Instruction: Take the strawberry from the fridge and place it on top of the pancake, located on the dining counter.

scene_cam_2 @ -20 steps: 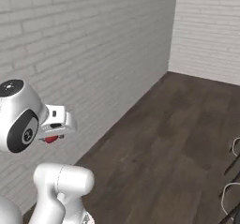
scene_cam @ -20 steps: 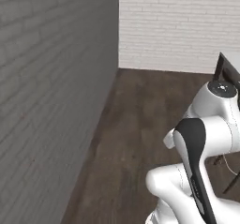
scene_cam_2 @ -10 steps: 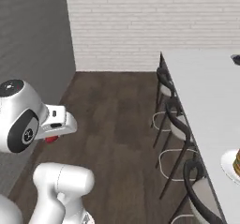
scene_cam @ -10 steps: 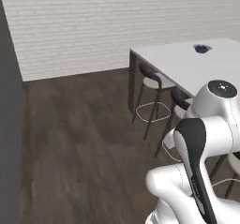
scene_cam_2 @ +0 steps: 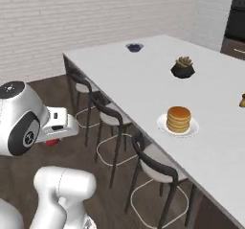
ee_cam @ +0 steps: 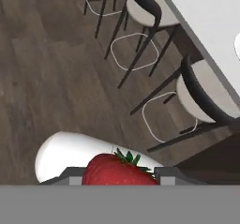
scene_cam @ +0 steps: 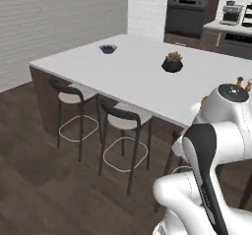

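My gripper (ee_cam: 119,180) is shut on the strawberry (ee_cam: 119,170), bright red with green leaves, which sits between the two finger tips at the bottom of the hand view. From the right base view the strawberry (scene_cam_2: 51,142) peeks out red under the gripper (scene_cam_2: 54,138), low on the left, out over the dark floor and well short of the counter. The pancake (scene_cam_2: 178,119), a golden-brown stack on a small white plate (scene_cam_2: 164,127), stands near the front edge of the white-topped dining counter (scene_cam_2: 143,84). The dining counter (scene_cam: 123,72) also stretches across the left base view. The fridge is out of view.
Dark bar stools (scene_cam_2: 111,119) (scene_cam: 125,120) (ee_cam: 205,98) line the counter's near side, between me and the pancake. A potted plant (scene_cam_2: 183,68) and a small dark bowl (scene_cam_2: 134,47) stand farther back on the top. A brick wall runs behind, and ovens (scene_cam: 186,13) at the far end.
The whole picture has swung: the base has turned from the brick wall and floor to face the dining counter. The strawberry stays in the gripper throughout.
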Robot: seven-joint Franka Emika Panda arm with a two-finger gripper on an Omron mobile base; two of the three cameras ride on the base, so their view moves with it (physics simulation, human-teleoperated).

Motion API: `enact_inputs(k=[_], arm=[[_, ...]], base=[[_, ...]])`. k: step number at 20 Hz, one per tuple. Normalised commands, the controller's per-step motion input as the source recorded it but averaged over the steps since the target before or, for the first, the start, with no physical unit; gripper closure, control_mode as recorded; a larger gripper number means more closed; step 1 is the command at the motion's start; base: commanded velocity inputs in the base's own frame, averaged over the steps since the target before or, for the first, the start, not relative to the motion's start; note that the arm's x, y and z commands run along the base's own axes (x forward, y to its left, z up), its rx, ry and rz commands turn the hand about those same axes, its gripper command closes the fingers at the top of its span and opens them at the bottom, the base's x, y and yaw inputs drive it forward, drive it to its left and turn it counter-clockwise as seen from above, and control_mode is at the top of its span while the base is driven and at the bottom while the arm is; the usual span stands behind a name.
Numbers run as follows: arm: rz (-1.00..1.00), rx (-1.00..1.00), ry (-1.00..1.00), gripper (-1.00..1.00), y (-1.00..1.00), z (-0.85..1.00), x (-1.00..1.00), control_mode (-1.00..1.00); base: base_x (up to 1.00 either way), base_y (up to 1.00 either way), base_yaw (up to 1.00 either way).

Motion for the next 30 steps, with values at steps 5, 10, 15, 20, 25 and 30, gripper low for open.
enact_inputs(k=[5, 10, 15, 20, 25, 30], arm=[[0.0, 0.0, 0.0, 1.0, 0.0, 0.0, 0.0, 1.0], [0.0, 0.0, 0.0, 1.0, 0.0, 0.0, 0.0, 1.0], [0.0, 0.0, 0.0, 1.0, 0.0, 0.0, 0.0, 1.0], [0.0, 0.0, 0.0, 1.0, 0.0, 0.0, 0.0, 1.0], [0.0, 0.0, 0.0, 1.0, 0.0, 0.0, 0.0, 1.0], [0.0, 0.0, 0.0, 1.0, 0.0, 0.0, 0.0, 1.0]], base=[[0.21, 0.0, -0.92], [0.33, 0.0, -0.89], [0.71, 0.21, -0.76], [0.73, 0.58, -0.58], [0.13, 0.71, -0.15], [-0.15, 0.49, 0.08]])
